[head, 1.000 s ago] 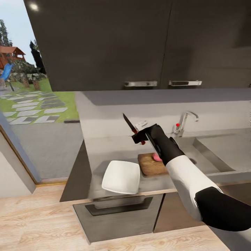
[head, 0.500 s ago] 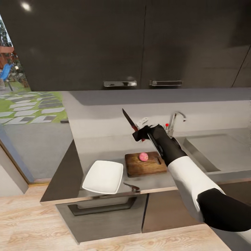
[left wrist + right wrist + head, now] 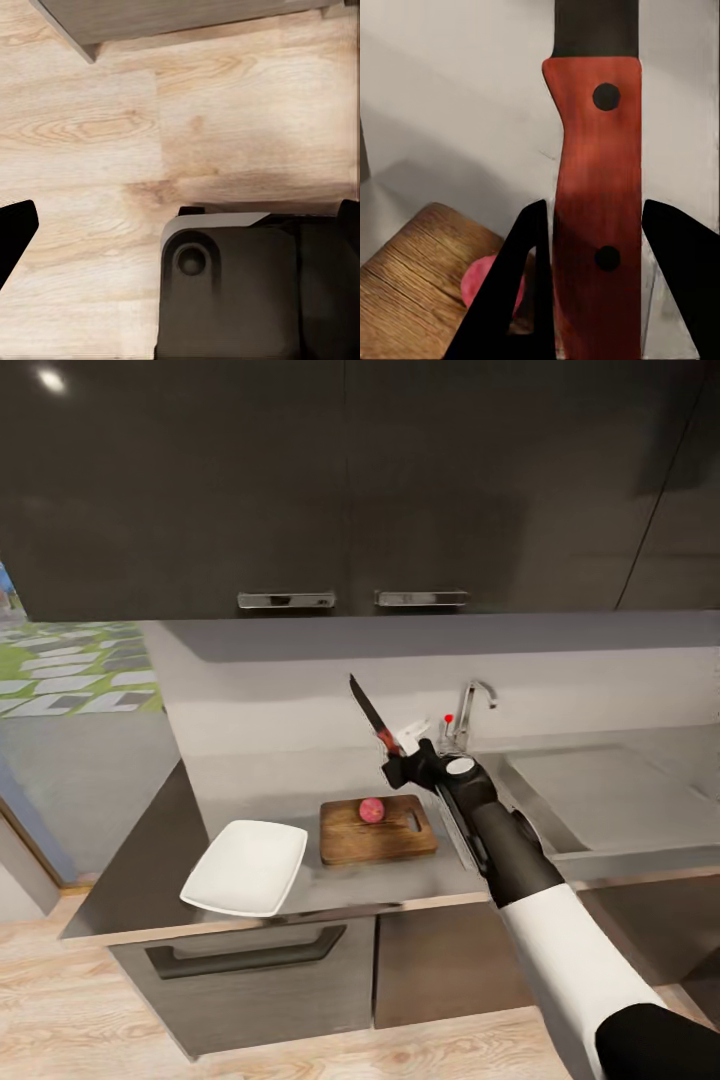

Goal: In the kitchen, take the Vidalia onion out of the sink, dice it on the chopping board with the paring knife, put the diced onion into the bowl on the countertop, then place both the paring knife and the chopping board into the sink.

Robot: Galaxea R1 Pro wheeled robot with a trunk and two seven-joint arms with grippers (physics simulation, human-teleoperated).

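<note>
- The right gripper (image 3: 398, 758) is raised above the countertop (image 3: 250, 785), closed on the red handle of the paring knife (image 3: 371, 714); the dark blade points up and away toward the wall.
- In the right wrist view the knife (image 3: 598, 187) sits between the two black fingers (image 3: 510, 285), its riveted handle pressed against one of them. The other finger looks slightly clear of it, though the angle makes that hard to judge.
- The chopping board (image 3: 377, 829) lies flat on the countertop, below and just in front of the raised knife, its slot handle on the end nearer the sink (image 3: 600, 795).
- The onion (image 3: 372, 810), a small pinkish ball, rests whole on the far half of the board. The right wrist view shows it too (image 3: 484, 281), partly hidden behind a finger, on the board's grain (image 3: 412, 300).
- The white bowl (image 3: 246, 867) sits on the countertop just beside the board, at the front edge, on the side away from the sink. It lies flat, with one corner close to the edge.
- The sink is set in the counter beside the board, and its tap (image 3: 472, 710) with a red knob stands at the back behind the right arm.
- Dark wall cabinets (image 3: 350, 480) with two metal handles hang above.
- The left wrist view shows pale wood floor (image 3: 150, 150) and a dark part of the robot (image 3: 240, 289). A black finger tip (image 3: 13, 232) shows at the edge; I cannot tell how far open that hand is.
</note>
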